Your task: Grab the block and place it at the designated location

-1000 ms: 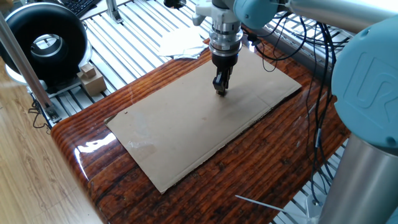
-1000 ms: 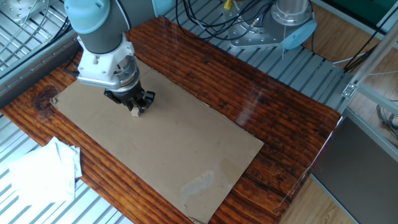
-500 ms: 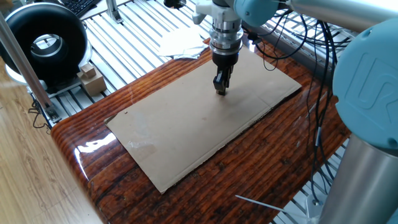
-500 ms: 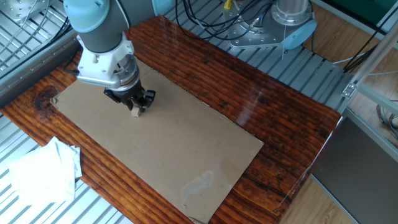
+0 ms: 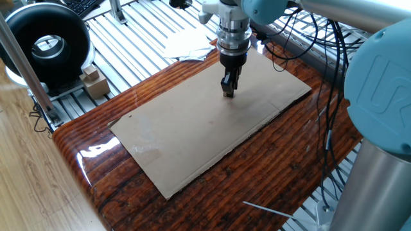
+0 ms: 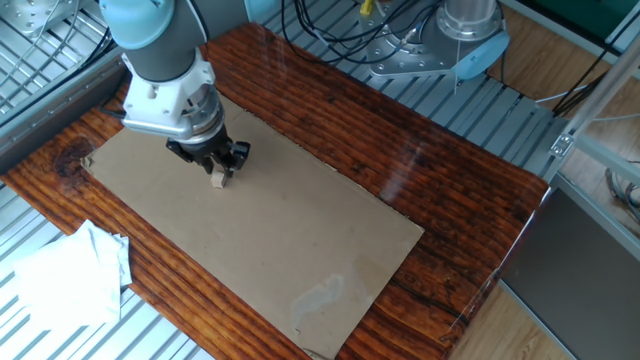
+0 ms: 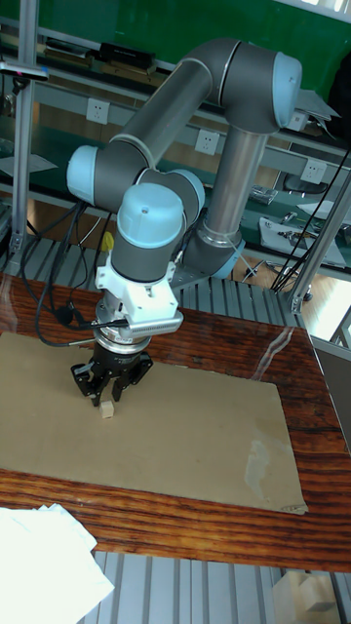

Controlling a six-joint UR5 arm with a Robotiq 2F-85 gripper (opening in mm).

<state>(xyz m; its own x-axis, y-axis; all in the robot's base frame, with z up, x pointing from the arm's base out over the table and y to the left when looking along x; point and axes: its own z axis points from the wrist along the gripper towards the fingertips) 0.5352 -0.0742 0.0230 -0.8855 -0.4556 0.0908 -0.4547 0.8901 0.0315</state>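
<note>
My gripper (image 5: pixel 228 92) points straight down over the far part of the tan cardboard sheet (image 5: pixel 192 135). It is at the block (image 6: pixel 217 178), a tiny light-tan cube that sticks out below the dark fingertips (image 7: pixel 96 388). In the tall fixed view the block (image 7: pixel 105 410) rests on the cardboard (image 7: pixel 195 429). From the other fixed view the gripper (image 6: pixel 213 168) is near the sheet's left end. The designated location does not show in any view.
The cardboard lies on a glossy dark wooden table (image 5: pixel 128 199). White crumpled paper (image 6: pixel 60 275) lies off the sheet's corner. A black round device (image 5: pixel 46 45) and small cardboard boxes (image 5: pixel 94 80) stand beyond the table. Cables (image 5: pixel 327 83) hang beside the arm's base.
The gripper has shifted very slightly upward; otherwise nothing has moved.
</note>
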